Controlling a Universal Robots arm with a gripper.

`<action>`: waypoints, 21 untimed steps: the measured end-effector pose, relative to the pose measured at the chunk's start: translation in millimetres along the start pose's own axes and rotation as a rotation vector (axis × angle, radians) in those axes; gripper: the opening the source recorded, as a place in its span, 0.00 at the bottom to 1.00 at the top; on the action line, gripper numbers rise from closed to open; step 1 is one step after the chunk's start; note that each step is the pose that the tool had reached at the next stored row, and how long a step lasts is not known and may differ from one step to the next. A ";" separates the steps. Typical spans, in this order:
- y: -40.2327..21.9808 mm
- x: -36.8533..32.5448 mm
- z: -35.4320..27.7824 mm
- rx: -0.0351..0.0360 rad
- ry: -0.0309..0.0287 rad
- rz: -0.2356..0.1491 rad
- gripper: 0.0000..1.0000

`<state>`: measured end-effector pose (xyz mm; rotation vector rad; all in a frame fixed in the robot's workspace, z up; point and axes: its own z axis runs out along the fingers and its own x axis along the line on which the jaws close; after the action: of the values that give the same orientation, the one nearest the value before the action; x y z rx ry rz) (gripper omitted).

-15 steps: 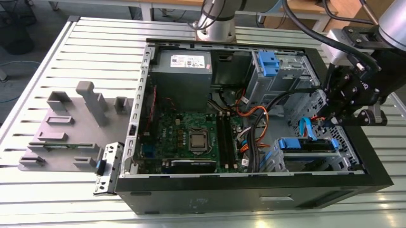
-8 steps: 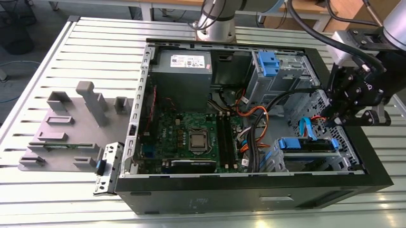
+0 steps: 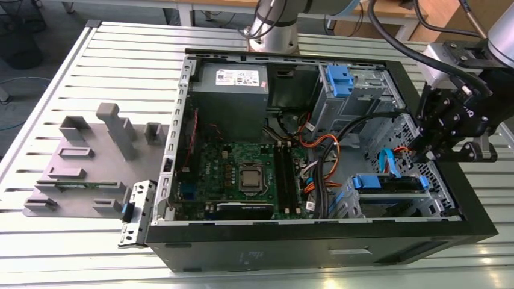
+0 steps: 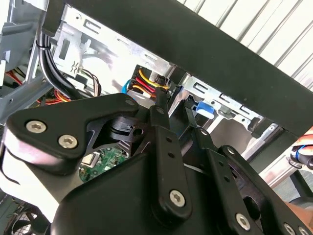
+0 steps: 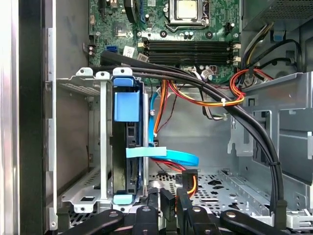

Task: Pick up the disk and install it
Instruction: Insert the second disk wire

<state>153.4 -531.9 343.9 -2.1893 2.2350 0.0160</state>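
Observation:
The disk sits edge-up in the lower drive cage at the front corner of the open computer case, on the exterior view's right, with its blue carrier bracket showing on top. In the first wrist view the disk stands slotted in the grey cage, its blue tab facing the camera. My gripper hangs just above and beside that cage, inside the case wall. Its fingers are drawn close together with nothing between them, a short way from the disk. The second wrist view has the gripper's black linkage in front.
A grey power supply and a blue-handled upper drive cage sit at the back of the case. The motherboard lies in the middle. Black and orange cables and a blue flat cable cross near the disk. A grey fixture stands outside on the exterior view's left.

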 end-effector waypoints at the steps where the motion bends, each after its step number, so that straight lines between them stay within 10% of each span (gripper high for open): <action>1: 0.0 0.0 0.0 0.0000 0.0000 0.000 0.29; 21: -3.8 0.0 3.2 -0.0004 -0.0001 0.000 0.29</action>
<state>157.2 -531.9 340.8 -2.1895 2.2351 0.0165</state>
